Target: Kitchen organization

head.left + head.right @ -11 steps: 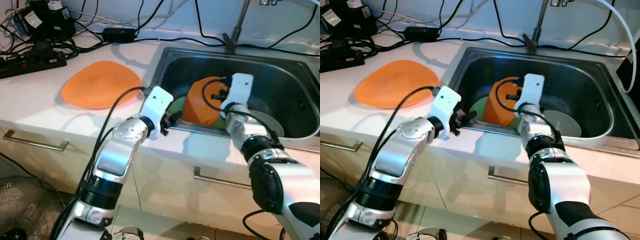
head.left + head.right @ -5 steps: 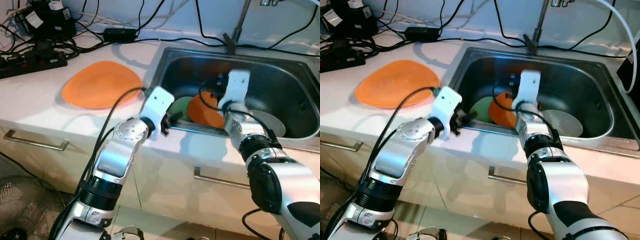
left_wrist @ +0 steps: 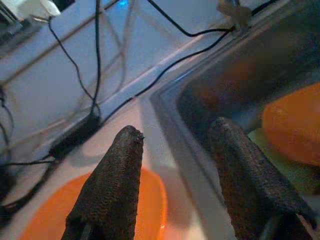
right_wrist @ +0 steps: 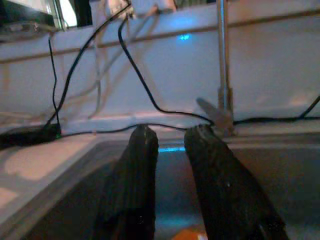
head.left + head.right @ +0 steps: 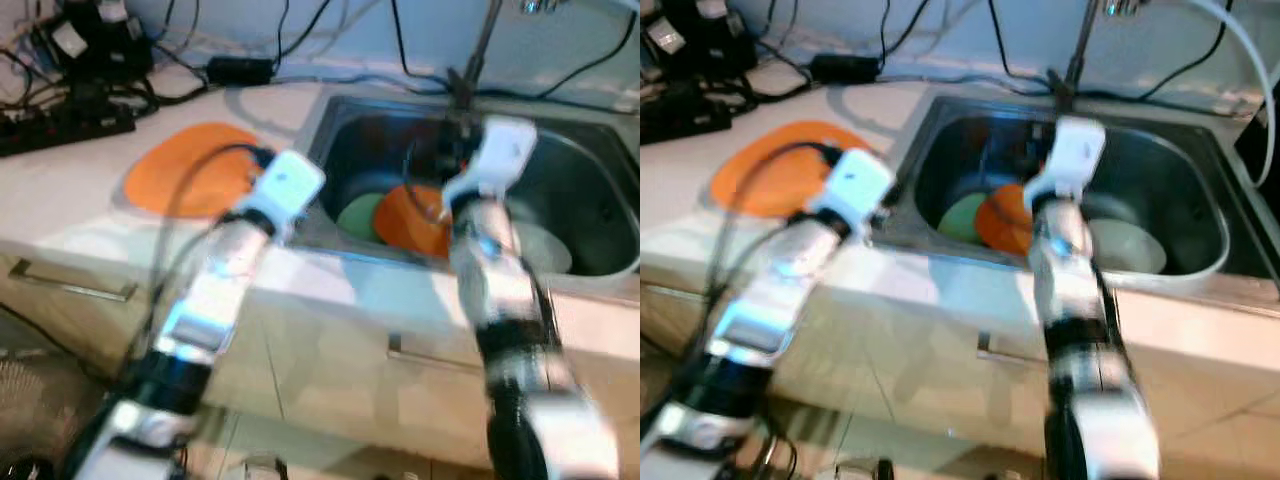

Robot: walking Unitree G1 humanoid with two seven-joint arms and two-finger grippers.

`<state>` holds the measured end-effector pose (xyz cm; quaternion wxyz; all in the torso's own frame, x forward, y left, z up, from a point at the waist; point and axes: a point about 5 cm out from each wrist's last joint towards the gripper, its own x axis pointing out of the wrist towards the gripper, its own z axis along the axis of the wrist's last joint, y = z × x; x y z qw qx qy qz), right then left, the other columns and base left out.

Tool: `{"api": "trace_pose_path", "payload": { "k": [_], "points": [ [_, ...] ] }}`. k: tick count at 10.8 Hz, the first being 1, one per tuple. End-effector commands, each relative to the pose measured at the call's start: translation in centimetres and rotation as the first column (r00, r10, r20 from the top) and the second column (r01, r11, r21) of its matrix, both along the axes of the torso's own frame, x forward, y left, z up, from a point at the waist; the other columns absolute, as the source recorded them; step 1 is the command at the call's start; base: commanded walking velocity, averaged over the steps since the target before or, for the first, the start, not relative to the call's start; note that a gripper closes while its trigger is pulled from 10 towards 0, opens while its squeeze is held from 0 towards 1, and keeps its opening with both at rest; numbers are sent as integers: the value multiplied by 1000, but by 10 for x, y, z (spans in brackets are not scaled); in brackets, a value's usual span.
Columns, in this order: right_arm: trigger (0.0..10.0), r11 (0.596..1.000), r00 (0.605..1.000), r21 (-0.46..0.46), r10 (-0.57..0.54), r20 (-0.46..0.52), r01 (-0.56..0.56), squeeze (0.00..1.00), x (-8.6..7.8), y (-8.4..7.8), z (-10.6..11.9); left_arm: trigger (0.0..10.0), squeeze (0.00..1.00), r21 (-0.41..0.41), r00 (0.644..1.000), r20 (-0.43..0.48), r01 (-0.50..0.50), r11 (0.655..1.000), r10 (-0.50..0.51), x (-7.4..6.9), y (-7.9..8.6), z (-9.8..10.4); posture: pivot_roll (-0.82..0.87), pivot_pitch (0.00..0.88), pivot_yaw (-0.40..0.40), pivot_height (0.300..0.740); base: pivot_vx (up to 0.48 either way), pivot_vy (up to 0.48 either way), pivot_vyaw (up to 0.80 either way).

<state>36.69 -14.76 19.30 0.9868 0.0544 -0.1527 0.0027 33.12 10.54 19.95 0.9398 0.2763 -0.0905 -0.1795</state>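
An orange plate (image 5: 410, 215) lies in the steel sink (image 5: 585, 180), overlapping a green plate (image 5: 358, 213), with a pale bowl (image 5: 535, 245) beside them. A second orange plate (image 5: 185, 180) rests on the white counter to the left. My left gripper (image 3: 177, 129) hangs open and empty over the counter at the sink's left rim, near that second plate (image 3: 45, 225). Its white wrist (image 5: 285, 185) is raised. My right gripper (image 4: 171, 131) is up above the sink, fingers slightly apart with nothing between them, facing the tap's base (image 4: 220, 117). Both eye views are blurred.
Black cables, a power strip (image 5: 65, 125) and adapters crowd the back of the counter. The tap's pipe (image 5: 478, 50) rises behind the sink. Drawer handles (image 5: 70, 285) run below the counter's front edge.
The orange plate, held tilted up by my right gripper a second ago, now rests in the sink, let go. Both arms have lifted; the left one has swung left from the sink's front rim.
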Motion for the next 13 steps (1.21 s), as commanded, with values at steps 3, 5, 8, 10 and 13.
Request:
{"api": "trace_pose_path", "payload": {
  "k": [3, 5, 8, 10, 13],
  "points": [
    [10000, 998, 999, -47, 35, 34, -33, 0, -27, 5, -4, 10000, 0, 173, 998, 66, -35, 984, 24, -10, 23, -13, 53, 51, 30, 740, 0, 0, 0],
    [10000, 999, 999, -32, 41, -27, -42, 0, -32, 13, -13, 10000, 0, 319, 996, 89, -55, 946, 28, -15, 39, -12, 64, 60, 34, 740, 0, 0, 0],
    [10000, 997, 995, 4, 78, -59, -78, 0, -35, 29, -17, 10000, 0, 509, 995, 73, -98, 855, 71, -13, 59, -14, 74, 58, 35, 740, 0, 0, 0],
    [10000, 997, 994, 13, 83, -68, -82, 0, -31, 32, -13, 10000, 0, 547, 994, -6, -89, 833, 111, -3, 71, -12, 79, 65, 34, 740, 0, 0, 0],
    [10000, 996, 993, 20, 91, -77, -89, 0, -33, 36, -11, 10000, 0, 611, 990, -83, -39, 791, 114, -1, 75, -17, 71, 65, 38, 740, 0, 0, 0]
  ]
}}
